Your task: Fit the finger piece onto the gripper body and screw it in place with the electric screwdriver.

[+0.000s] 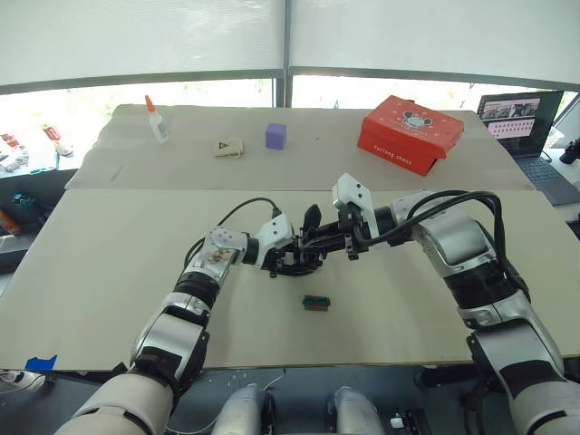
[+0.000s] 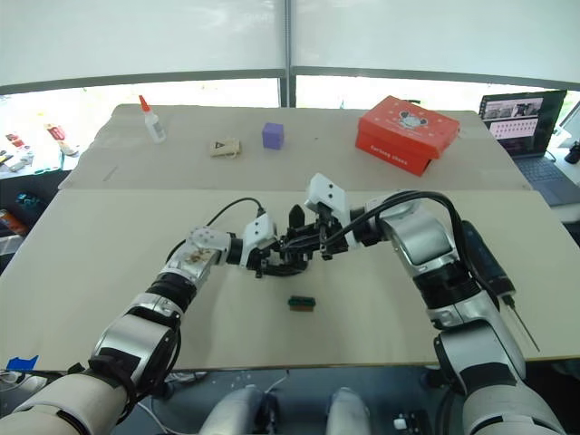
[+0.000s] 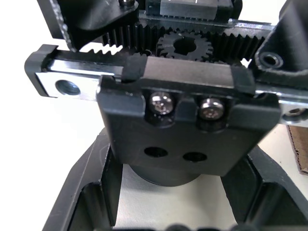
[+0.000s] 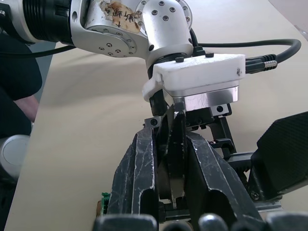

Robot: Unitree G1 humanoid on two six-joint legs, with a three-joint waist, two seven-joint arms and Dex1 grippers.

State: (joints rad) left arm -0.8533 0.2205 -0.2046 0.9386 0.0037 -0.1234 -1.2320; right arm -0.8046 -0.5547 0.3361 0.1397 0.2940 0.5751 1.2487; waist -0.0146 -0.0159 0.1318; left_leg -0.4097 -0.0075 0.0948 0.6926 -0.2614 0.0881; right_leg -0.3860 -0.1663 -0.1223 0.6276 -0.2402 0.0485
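**Progress**
- The fit is under way and, by my reading, not finished; no screwing has begun.
- Your left gripper (image 1: 281, 258) is closed around the gripper body (image 3: 187, 130), apparently at its round base.
- Your right gripper (image 1: 319, 243) is clenched on the finger piece (image 4: 174, 159), which stands pinched between its two fingers. Its far end is right at the body's frame, directly ahead of the fingertips. I cannot tell whether it is fully seated.
- The electric screwdriver (image 2: 489, 263) lies untouched on the table (image 1: 109, 263), well behind your right gripper beside that arm's elbow.
- Left to do: seat the piece, release it, fetch the screwdriver and drive the screws.

**Count**
- Finger piece: one, in the right gripper.
- Gripper body: one, in the left gripper.
- Electric screwdriver: one.
- Screws seated on the body's face plate: two (image 3: 161, 103).
- Empty holes just beneath them: two (image 3: 155, 152).
- Green-topped block (image 1: 316, 302): one, on the table just on your side of both grippers.
- Far beyond the grippers, one each: red box (image 1: 410, 134), purple cube (image 1: 276, 136), glue bottle (image 1: 156, 118).
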